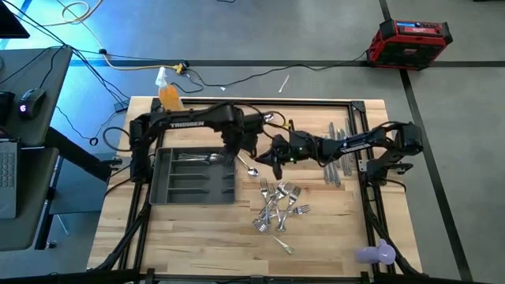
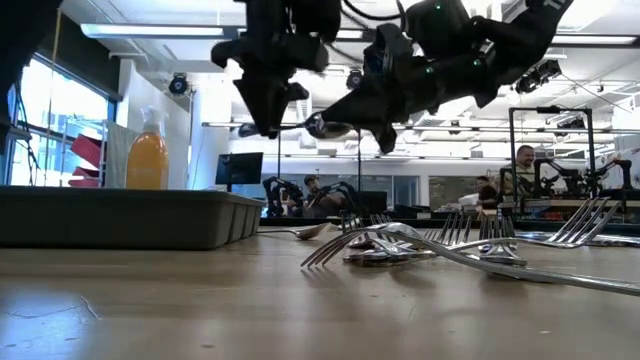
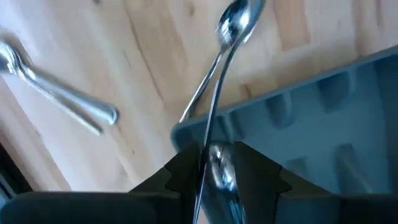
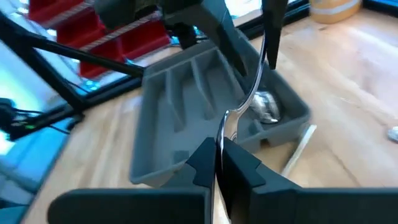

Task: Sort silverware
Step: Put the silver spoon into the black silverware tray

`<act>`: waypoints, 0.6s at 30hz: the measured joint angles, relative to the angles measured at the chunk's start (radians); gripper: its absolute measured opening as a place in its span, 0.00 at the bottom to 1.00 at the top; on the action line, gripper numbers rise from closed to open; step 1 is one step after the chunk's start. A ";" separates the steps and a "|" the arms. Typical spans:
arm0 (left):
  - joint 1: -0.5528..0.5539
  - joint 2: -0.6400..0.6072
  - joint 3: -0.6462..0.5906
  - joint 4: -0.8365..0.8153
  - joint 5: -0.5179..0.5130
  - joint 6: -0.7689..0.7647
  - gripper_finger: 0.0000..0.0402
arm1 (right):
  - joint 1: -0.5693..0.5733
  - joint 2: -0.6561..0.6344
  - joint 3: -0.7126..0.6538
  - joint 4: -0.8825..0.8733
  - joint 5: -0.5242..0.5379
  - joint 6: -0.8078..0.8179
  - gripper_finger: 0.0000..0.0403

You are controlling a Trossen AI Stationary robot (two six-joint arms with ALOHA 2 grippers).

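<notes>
1. The tabletop [image 1: 197,237] is a pale wooden slab on a grey floor, with a lab of benches and seated people beyond its far edge in the low view.
2. A dark grey tray [image 1: 170,185] with long compartments lies toward the left edge of the tabletop; a few pieces of silverware already rest in its far compartment.
3. A loose heap of forks [image 1: 278,207] lies near the middle of the tabletop, toward the near edge. A row of knives [image 1: 338,150] lies toward the right edge, partly under the right arm. One spoon [image 1: 249,167] lies flat just beside the tray's right end.
4. Both grippers meet in the air just beyond the tray's right end, each on the same raised spoon [image 4: 249,106].
5. The right gripper [image 4: 219,163] is clenched on the spoon's bowl end; the thin stem runs to the left gripper.
6. The left gripper [image 3: 208,163] stands with its jaws partly released around the other end of that spoon; whether they touch the metal cannot be told.
7. Step in hand, as judged: a hand-over of one spoon between arms, above the tray's right end.
8. Next move calls for one gripper to take sole hold, the other to back clear, then the spoon to be lowered into a tray compartment.
</notes>
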 joint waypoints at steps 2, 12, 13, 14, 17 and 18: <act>-0.022 -0.023 -0.040 0.039 -0.066 0.001 0.20 | -0.007 0.000 0.000 0.006 -0.021 0.013 0.00; -0.095 -0.072 -0.191 0.266 -0.329 0.045 0.19 | -0.007 0.001 -0.001 0.030 -0.026 0.026 0.00; -0.099 -0.072 -0.202 0.288 -0.351 0.050 0.19 | -0.007 0.001 -0.001 0.030 -0.028 0.026 0.00; -0.103 -0.072 -0.212 0.304 -0.372 0.054 0.19 | -0.007 0.001 -0.001 0.030 -0.028 0.026 0.00; -0.110 -0.072 -0.235 0.332 -0.433 0.059 0.19 | -0.006 0.001 -0.001 0.030 -0.029 0.025 0.00; -0.114 -0.072 -0.241 0.337 -0.452 0.062 0.19 | -0.006 0.001 -0.001 0.030 -0.029 0.025 0.00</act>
